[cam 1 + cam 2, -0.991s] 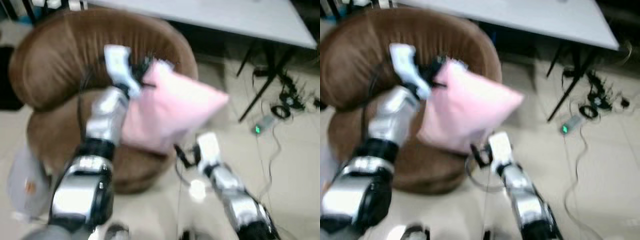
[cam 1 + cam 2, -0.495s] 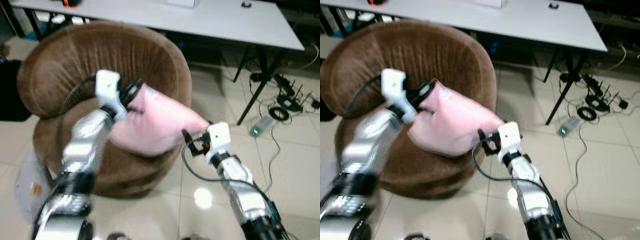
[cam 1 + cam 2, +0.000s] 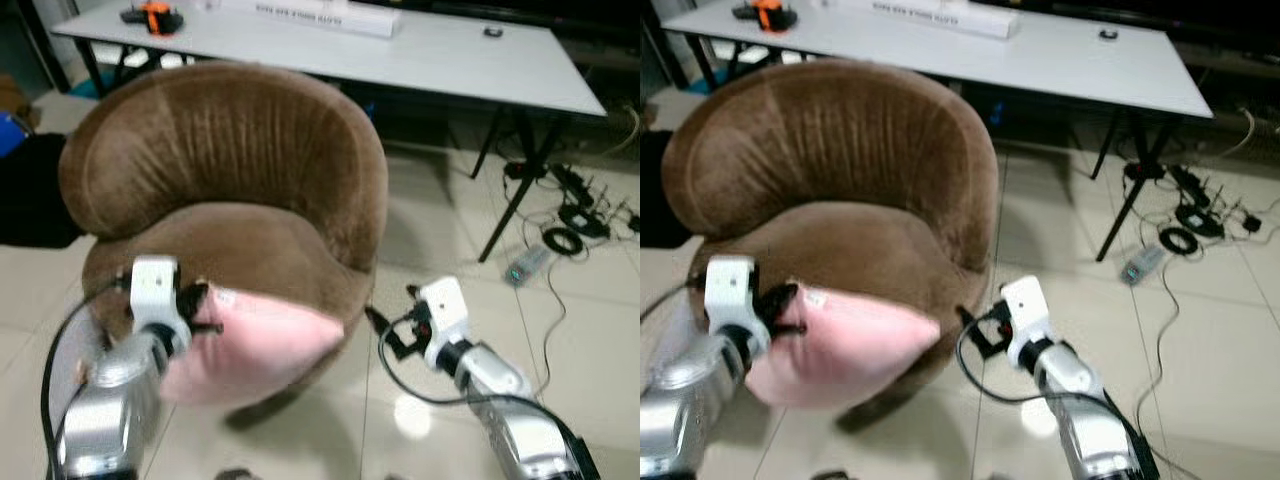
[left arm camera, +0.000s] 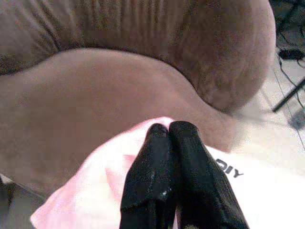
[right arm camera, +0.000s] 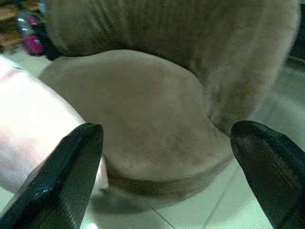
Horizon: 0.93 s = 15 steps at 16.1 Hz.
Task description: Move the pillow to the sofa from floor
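From the head we see our left claw (image 3: 200, 305) gripping the pink pillow (image 3: 255, 345) at the front edge of the brown sofa (image 3: 230, 170), our left wrist shows fingers (image 4: 157, 162) clenched on pink fabric, and our right wrist shows the right claw (image 5: 171, 157) spread wide, released.

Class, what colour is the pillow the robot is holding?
The pillow is plain pale pink, clearest in the left eye view.

seat of brown sofa (image 3: 250, 245) bare, open from front | curved backrest (image 3: 215, 140) walls rear and sides | pink pillow (image 3: 255, 345) hangs against front edge, pinched in left gripper (image 3: 200, 300) | right gripper (image 3: 385, 330) spread wide just beside sofa, over bare floor (image 3: 440, 230) | table (image 3: 420, 55) behind | cables (image 3: 570, 215) right
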### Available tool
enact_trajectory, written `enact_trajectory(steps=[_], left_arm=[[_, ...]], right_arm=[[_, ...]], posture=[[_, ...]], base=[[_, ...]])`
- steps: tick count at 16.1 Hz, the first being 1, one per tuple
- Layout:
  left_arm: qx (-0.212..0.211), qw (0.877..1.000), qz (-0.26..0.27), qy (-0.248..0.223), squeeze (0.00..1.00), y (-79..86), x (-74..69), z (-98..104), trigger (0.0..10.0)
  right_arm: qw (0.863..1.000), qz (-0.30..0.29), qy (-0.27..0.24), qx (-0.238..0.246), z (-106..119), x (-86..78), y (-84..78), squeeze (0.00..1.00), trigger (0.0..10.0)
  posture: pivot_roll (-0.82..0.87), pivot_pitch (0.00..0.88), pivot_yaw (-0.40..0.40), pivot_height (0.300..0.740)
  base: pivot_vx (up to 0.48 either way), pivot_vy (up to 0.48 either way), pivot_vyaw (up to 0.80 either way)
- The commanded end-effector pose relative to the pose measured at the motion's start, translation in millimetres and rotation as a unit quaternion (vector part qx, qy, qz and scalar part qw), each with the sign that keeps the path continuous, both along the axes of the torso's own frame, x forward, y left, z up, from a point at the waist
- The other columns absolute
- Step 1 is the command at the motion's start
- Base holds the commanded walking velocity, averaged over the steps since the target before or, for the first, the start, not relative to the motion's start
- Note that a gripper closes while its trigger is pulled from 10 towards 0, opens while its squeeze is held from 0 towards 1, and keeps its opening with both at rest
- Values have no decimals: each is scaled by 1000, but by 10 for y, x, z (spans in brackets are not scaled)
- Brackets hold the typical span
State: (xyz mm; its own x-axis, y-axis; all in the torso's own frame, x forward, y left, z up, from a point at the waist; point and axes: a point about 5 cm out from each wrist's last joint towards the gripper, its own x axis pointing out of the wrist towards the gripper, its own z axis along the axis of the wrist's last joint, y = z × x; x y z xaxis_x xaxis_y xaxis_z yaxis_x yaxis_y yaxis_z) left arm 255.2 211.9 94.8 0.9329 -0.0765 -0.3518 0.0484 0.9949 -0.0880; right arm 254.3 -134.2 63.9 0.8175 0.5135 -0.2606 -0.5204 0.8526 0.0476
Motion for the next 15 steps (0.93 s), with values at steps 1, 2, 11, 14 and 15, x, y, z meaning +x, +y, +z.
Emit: enact_trajectory(steps=[1,2,11,14,15], left_arm=[[4,1000,1,-28,0,-39,7,133,0],[5,1000,7,-27,0,-43,-10,138,0],[15,997,10,-81,0,-170,118,380,0],[25,995,-2,-92,0,-233,120,408,0],[27,995,-3,-92,0,-244,119,404,0]], right_arm=[[1000,15,-4,12,101,-11,-8,86,10000],[1000,21,-3,12,125,-22,-17,82,10000],[999,24,18,10,150,-91,-29,63,10000],[1000,21,19,9,147,-89,-30,59,10000],[1000,17,17,8,146,-86,-29,63,10000]], posture=[[42,51,-41,740],[42,51,-41,740],[23,66,-47,740],[20,71,-46,740],[20,73,-47,740]], base=[[0,0,0],[0,0,0],[0,0,0],[101,92,0],[319,311,0]])
